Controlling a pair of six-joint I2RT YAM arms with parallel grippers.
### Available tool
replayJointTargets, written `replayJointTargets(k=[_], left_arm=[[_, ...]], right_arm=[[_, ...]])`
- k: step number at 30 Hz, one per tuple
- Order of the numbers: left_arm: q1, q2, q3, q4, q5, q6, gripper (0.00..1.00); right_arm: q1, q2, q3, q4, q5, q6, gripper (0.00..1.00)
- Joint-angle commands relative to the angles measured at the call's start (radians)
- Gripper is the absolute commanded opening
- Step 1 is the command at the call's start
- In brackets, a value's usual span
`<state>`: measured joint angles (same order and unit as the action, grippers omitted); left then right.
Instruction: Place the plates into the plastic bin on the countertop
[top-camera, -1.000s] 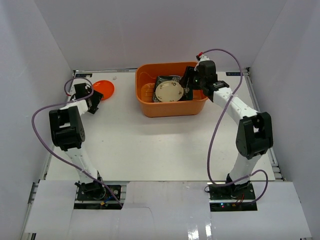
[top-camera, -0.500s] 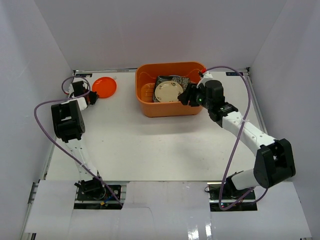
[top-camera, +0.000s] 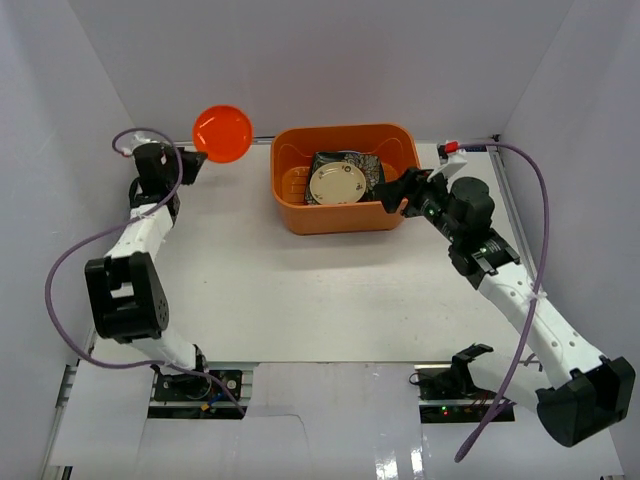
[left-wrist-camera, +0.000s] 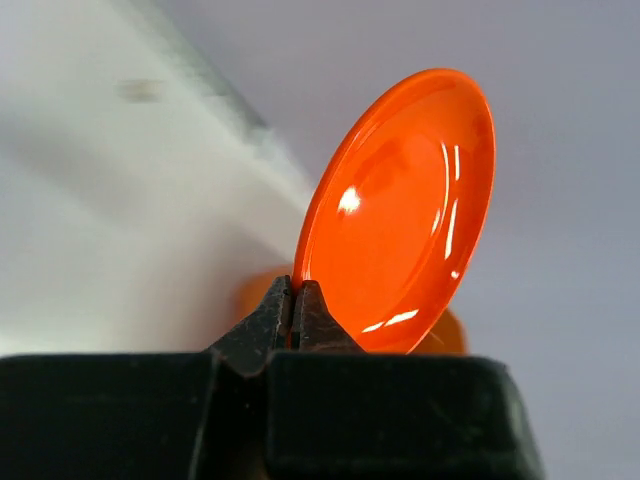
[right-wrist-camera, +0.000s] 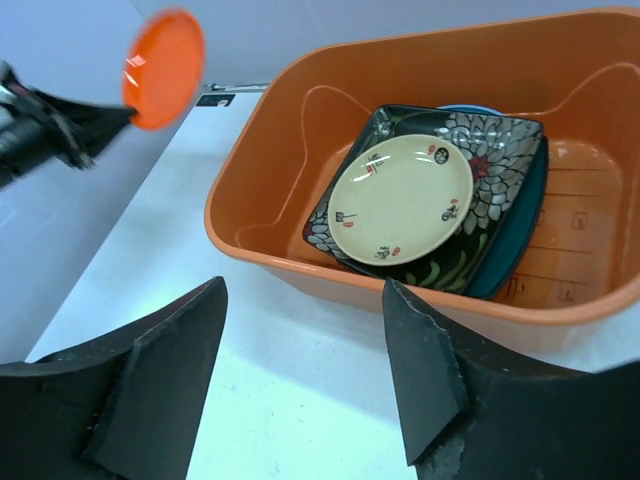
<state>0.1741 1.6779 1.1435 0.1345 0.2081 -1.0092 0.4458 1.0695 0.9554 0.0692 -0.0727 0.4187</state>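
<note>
Stack of plates (top-camera: 337, 183) lies in plastic bin (top-camera: 340, 222); left gripper (left-wrist-camera: 295, 300) pinches the one outstanding orange-red plate (left-wrist-camera: 400, 210) aloft; right gripper (right-wrist-camera: 303, 300) spread, empty.

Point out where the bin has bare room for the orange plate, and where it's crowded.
In the plastic bin, bare floor lies at the left end, between the left wall and the black flowered plate. The middle is crowded: the small patterned plate sits on it. The countertop before the bin is bare.
</note>
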Motion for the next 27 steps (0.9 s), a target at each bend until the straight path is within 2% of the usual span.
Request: replayJointTargets(k=[1, 2, 5, 6, 9, 14, 18, 27], left_arm=[[-0.178, -0.178, 0.071, 0.082, 0.07, 0.066, 0.0], [-0.229, -0.2, 0.085, 0.051, 0.059, 0.086, 0.0], [-0.356, -0.207, 0.107, 0.03, 0.018, 0.123, 0.0], [-0.384, -0.198, 0.11, 0.025, 0.008, 0.127, 0.0], [-0.47, -0.121, 0.146, -0.01, -0.001, 0.135, 0.0], [-0.584, 0.04, 0.28, -0.088, 0.022, 0.138, 0.0], [-0.642, 0.17, 0.396, -0.183, -0.018, 0.165, 0.0], [-0.654, 0.25, 0.49, -0.276, -0.128, 0.195, 0.0]], right_arm=[[-0.001, -0.069, -0.043, -0.034, 0.063, 0.018, 0.68], [-0.001, -0.088, -0.065, -0.042, 0.067, 0.028, 0.66], [-0.001, -0.166, -0.104, -0.057, 0.106, 0.057, 0.48], [0.001, -0.204, -0.122, -0.066, 0.116, 0.06, 0.34], [0.001, -0.273, -0.136, -0.129, 0.158, 0.066, 0.08], [-0.001, -0.365, -0.15, -0.198, 0.174, 0.063, 0.08], [-0.001, -0.401, -0.175, -0.245, 0.171, 0.06, 0.14], [-0.001, -0.424, -0.207, -0.247, 0.152, 0.06, 0.2]])
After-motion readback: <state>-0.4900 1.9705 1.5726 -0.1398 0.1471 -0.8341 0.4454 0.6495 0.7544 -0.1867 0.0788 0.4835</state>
